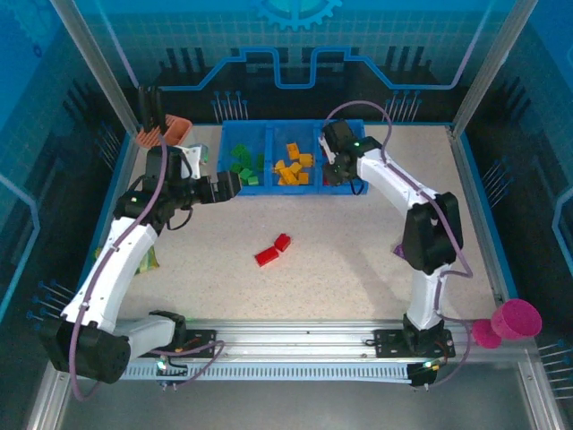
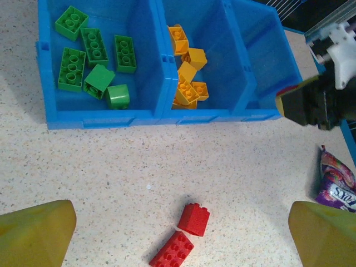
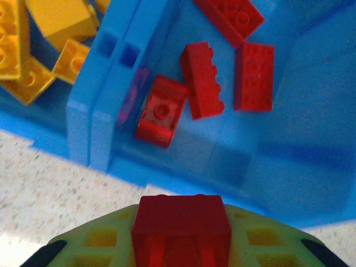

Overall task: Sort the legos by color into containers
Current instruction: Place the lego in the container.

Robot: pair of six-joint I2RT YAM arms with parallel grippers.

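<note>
The low blue tray has three compartments. Green legos fill the left one and orange-yellow legos the middle one. Several red legos lie in the right one. My right gripper hangs over the near edge of that right compartment, shut on a red lego. Two more red legos lie touching on the table, a square one and a long one. My left gripper is open, with nothing held, in front of the green compartment.
An orange basket stands at the back left. A pink cup lies off the table's front right corner. A colourful snack packet lies right of the tray, near the right arm.
</note>
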